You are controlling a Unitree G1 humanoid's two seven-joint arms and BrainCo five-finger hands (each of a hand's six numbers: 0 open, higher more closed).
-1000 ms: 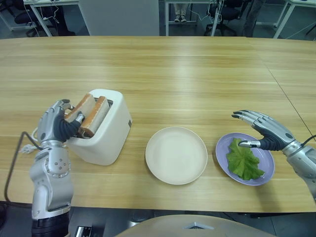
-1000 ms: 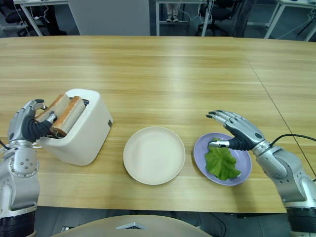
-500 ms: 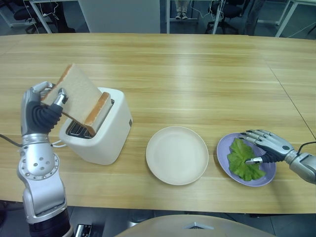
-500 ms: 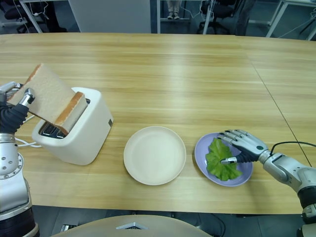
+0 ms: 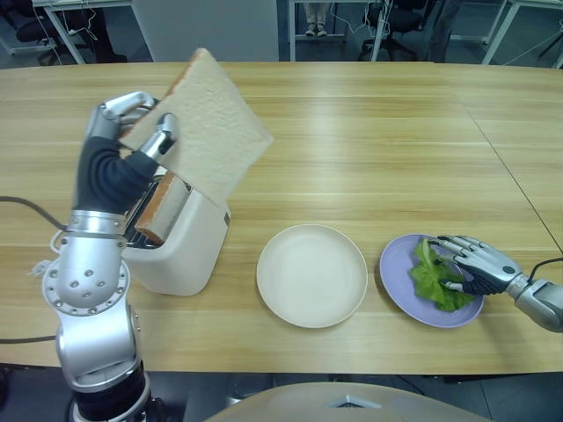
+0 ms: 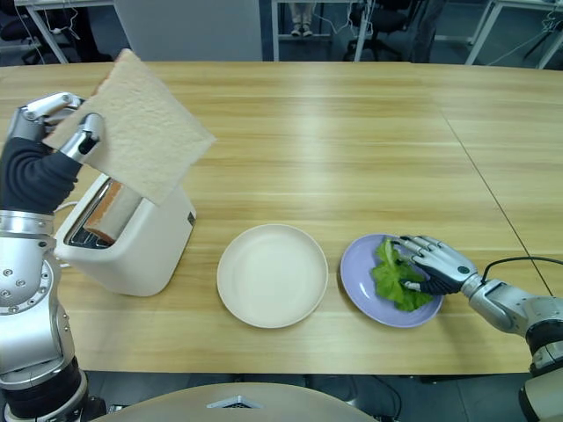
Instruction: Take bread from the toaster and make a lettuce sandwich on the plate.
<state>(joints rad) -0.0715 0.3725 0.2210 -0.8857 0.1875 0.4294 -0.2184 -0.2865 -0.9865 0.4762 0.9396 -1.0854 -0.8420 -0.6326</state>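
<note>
Left robot hand (image 5: 119, 163) is clamped on a bread slice (image 5: 215, 132), raised above the white toaster (image 5: 189, 242), where a second slice (image 5: 167, 207) sits slotted. Right of it on the bench (image 5: 352, 149) lie a cream plate (image 5: 311, 275) and a purple plate (image 5: 400, 294). There the right robot hand (image 5: 475, 264) curls around the lettuce leaf (image 5: 433, 277).

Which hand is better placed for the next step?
Left, likely: the left hand holds the bread slice clear of the toaster, near the cream plate. The right hand grips lettuce on the purple plate; that goes second.
</note>
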